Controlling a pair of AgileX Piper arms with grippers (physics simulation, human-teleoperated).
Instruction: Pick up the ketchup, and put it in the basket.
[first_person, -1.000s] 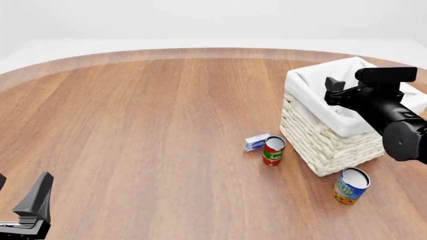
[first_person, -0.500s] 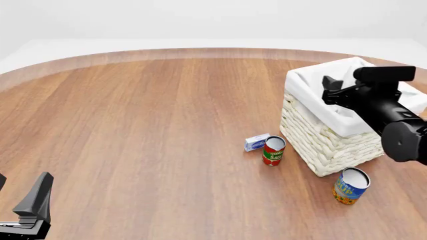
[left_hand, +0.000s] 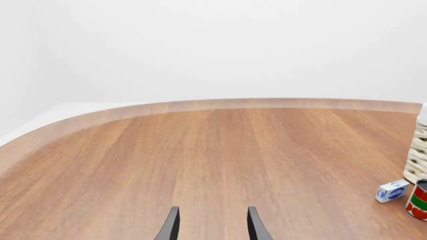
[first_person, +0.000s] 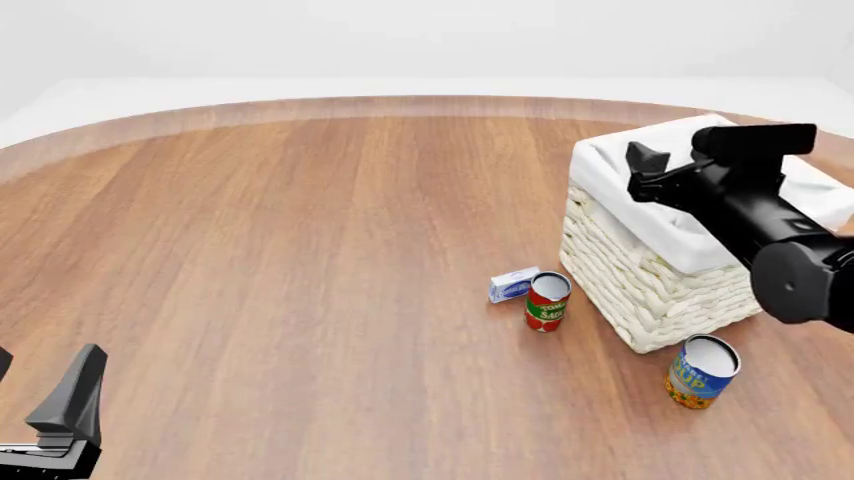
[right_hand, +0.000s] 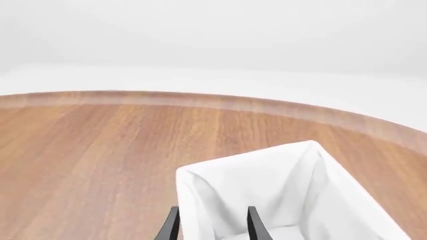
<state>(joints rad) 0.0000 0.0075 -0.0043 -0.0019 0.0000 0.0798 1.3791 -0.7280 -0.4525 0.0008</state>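
Note:
The ketchup shows in none of the views. The basket, cream woven wicker with a white cloth liner, stands at the right of the table; the liner fills the lower part of the right wrist view, and its wall edge shows in the left wrist view. My right gripper hovers over the basket's near-left rim, open, with nothing between its fingers. At the table's near-left corner my left gripper is low, open and empty, its fingertips pointing across bare wood.
A red-and-green tomato sauce can and a small blue-and-white box stand just left of the basket. A blue-and-yellow can stands in front of it. The can and box also show in the left wrist view.
My right gripper has moved a little to the left and slightly up above the basket. The left arm and the things on the table have not moved.

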